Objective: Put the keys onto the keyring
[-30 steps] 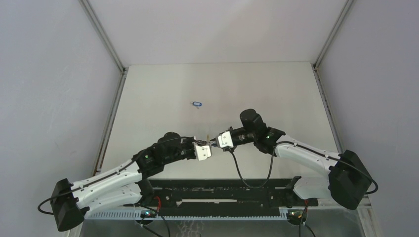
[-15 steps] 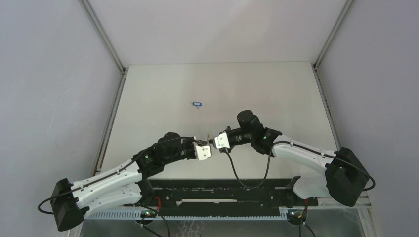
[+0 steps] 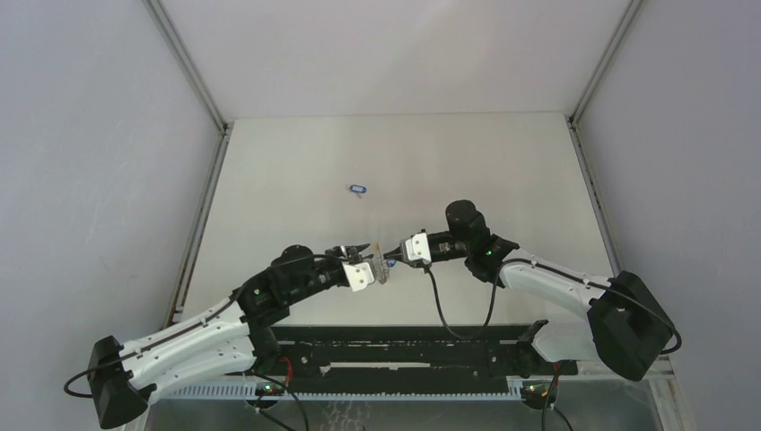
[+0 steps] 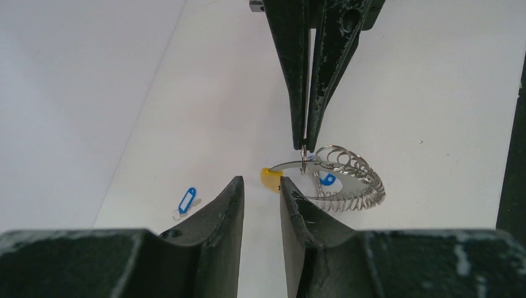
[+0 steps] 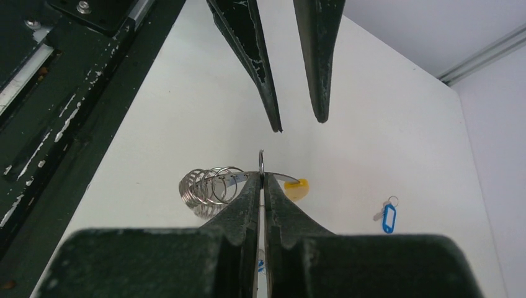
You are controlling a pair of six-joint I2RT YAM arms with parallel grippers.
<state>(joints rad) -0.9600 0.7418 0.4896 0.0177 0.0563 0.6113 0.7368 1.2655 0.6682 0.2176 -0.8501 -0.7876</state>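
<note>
The keyring (image 4: 347, 180) is a silvery coiled loop with a yellow end (image 4: 269, 179), low over the table between my grippers; it also shows in the right wrist view (image 5: 208, 185). My right gripper (image 5: 261, 177) is shut on the small split ring of one key, which sits on the keyring's flat band. That key's blue tag (image 4: 327, 180) hangs below. My left gripper (image 4: 261, 181) is open and empty, just short of the yellow end. The second key (image 3: 359, 189), with its blue tag, lies alone on the table further back.
The black rail frame (image 3: 395, 355) runs along the near table edge behind both arms. Grey walls with metal corner posts (image 3: 188, 67) enclose the white table (image 3: 502, 171).
My left arm has risen a little and turned, and its fingers now stand open and apart from the keyring. My right gripper has hardly moved and is now shut.
</note>
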